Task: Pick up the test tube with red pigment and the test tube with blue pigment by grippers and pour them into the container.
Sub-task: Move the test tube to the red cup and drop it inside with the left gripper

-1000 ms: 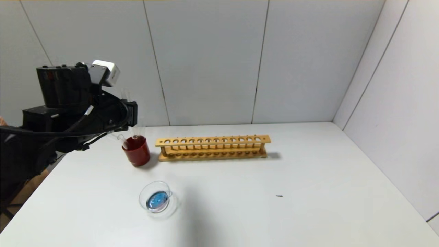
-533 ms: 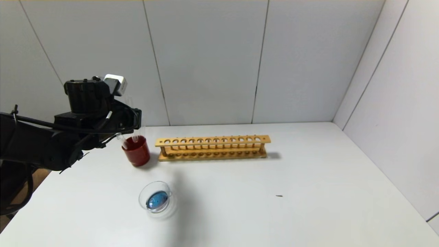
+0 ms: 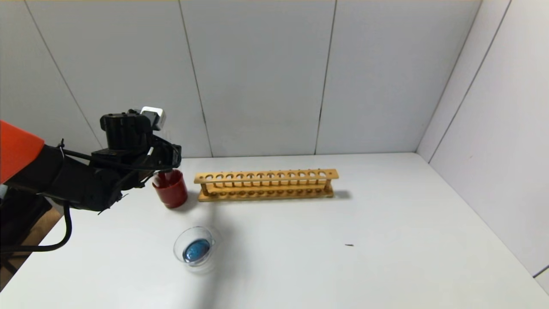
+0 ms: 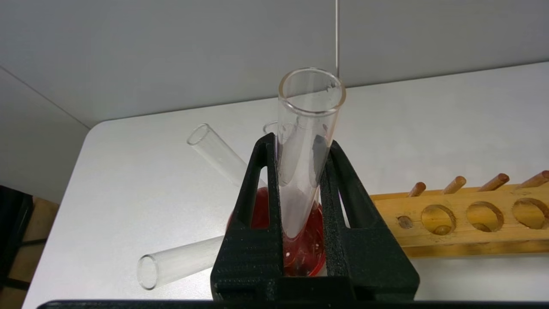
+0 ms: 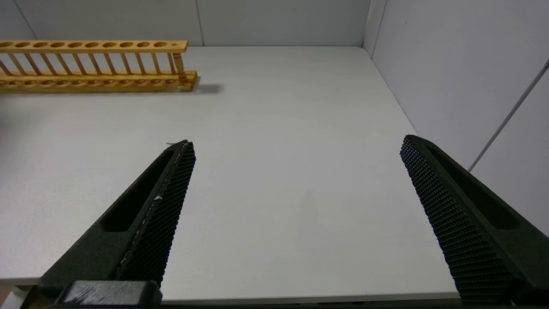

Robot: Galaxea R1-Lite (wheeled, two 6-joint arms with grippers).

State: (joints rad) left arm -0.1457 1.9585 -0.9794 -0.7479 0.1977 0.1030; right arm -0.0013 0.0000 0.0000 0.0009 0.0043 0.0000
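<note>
Now, at the head view's left, the left gripper (image 4: 300,201) clamps an emptied clear tube (image 4: 306,141) over the red cup (image 3: 171,189), risking a knock against tubes (image 4: 214,150) leaning inside; container (image 3: 195,249) holds blue below, right gripper (image 5: 296,193) open.

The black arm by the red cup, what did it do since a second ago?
The left tool came down toward the red cup, lowering its clear tube into it, still clamped. The glass dish, wooden rack and open right tool stayed put.
</note>
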